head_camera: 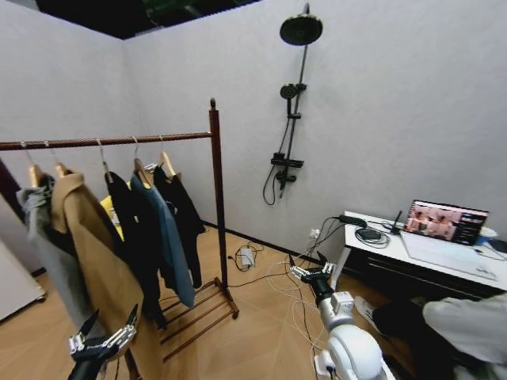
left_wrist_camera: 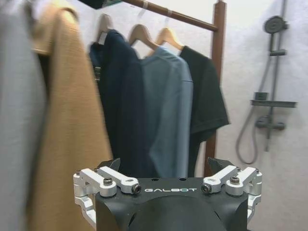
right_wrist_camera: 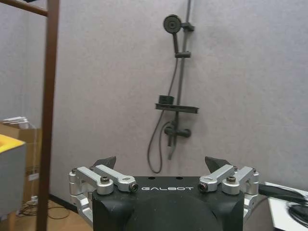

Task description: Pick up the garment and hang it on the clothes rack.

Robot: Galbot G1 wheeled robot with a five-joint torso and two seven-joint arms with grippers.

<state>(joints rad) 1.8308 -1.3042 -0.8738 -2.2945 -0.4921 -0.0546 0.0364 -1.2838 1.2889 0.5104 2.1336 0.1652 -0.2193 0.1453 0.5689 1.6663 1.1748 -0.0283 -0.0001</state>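
Black soft short-sleeved T-shirt on light wooden hanger (head_camera: 184, 214) hangs on dark reddish-brown wooden rack (head_camera: 215, 198), frame centre-left. Left gripper (head_camera: 103, 339) lower left, right gripper (head_camera: 311, 273) lower centre: both claws spread, empty. Robot should aim at hanger neck, not at fabric.

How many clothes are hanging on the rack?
5 show: a grey garment at the far left, then the tan coat, a dark garment, the blue jacket, and the black T-shirt. More may hide between.

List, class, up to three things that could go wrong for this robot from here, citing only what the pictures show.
1. The left gripper, fingers open, sits beside the tan coat; it may snag that instead of the black T-shirt.
2. Garments crowd the clothes rack, so hangers could be knocked off.
3. Loose cables lie under the open right gripper and could tangle the base.
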